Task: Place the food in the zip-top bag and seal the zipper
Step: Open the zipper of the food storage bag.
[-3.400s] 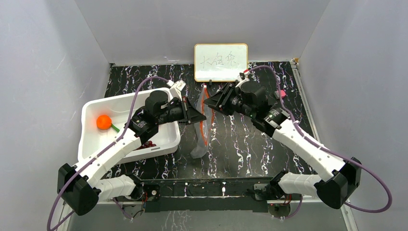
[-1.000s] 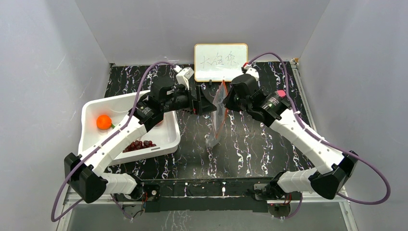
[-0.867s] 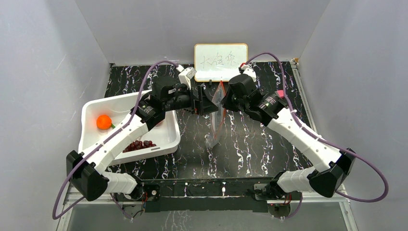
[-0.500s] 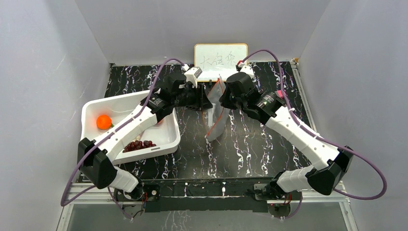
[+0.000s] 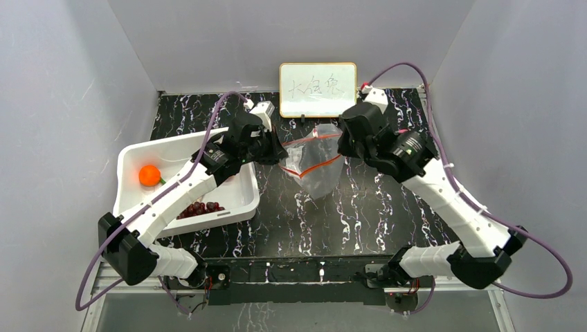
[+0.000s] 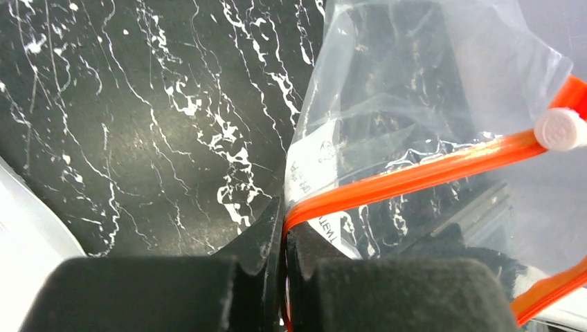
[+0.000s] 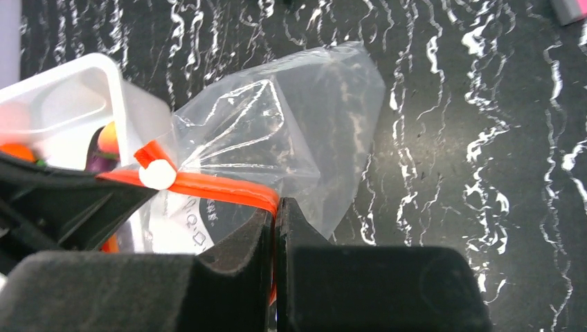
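The clear zip-top bag (image 5: 318, 178) hangs over the dark marble table between my two grippers, its mouth pulled wide. Its orange zipper (image 5: 322, 164) shows as two separated strips. My left gripper (image 5: 282, 153) is shut on the zipper's left end (image 6: 415, 173); its jaws (image 6: 284, 221) pinch the strip. My right gripper (image 5: 339, 142) is shut on the opposite end of the zipper (image 7: 214, 187), with its jaws (image 7: 275, 207) closed on it. A white slider (image 7: 157, 174) sits on the strip. Food lies in the white bin (image 5: 149, 200): an orange fruit (image 5: 148, 175) and dark grapes (image 5: 196, 208).
A small whiteboard (image 5: 318, 90) with writing stands at the back edge. The white bin lies left of the bag, under the left arm. A pink object (image 7: 571, 8) lies on the table to the right. Grey walls enclose the table.
My left gripper has closed on the zipper's left end. The two grippers have moved apart, turning the bag from a narrow hanging strip into a wide open mouth.
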